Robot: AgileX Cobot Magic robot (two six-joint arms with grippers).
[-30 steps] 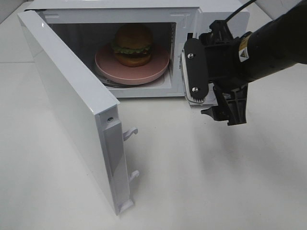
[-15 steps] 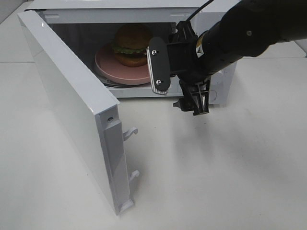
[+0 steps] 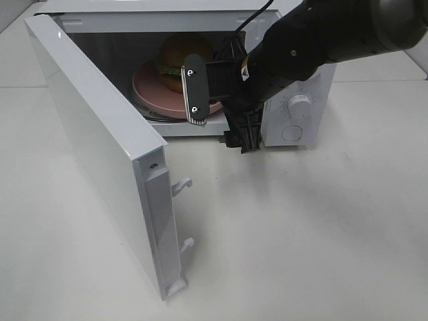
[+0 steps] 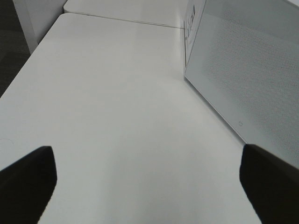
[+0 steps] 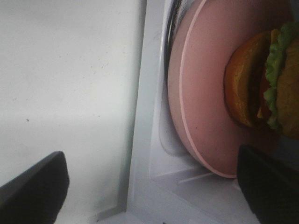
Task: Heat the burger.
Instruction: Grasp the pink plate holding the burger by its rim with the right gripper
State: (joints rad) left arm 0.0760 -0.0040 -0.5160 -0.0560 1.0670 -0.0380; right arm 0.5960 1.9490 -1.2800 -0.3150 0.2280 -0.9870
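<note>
The burger [image 3: 179, 53] [image 5: 259, 88], with orange-brown bun and green lettuce, sits on a pink plate [image 3: 150, 90] [image 5: 205, 93] inside the open white microwave [image 3: 294, 107]. My right gripper [image 3: 221, 114] [image 5: 152, 186] hangs open just outside the oven's front opening, at its right half, with nothing between its fingers. It partly hides the plate and burger in the exterior view. My left gripper [image 4: 149, 186] is open over bare table, apart from everything, and lies outside the exterior view.
The microwave door [image 3: 100, 147] [image 4: 247, 70] stands swung out wide toward the front left, its latch hooks [image 3: 180, 186] sticking out. Control knobs [image 3: 299, 105] sit on the oven's right panel. White table [image 3: 301, 234] spreads in front and to the right.
My right gripper has swung left from in front of the control panel to the oven opening, staying open. The burger, plate and door have not moved.
</note>
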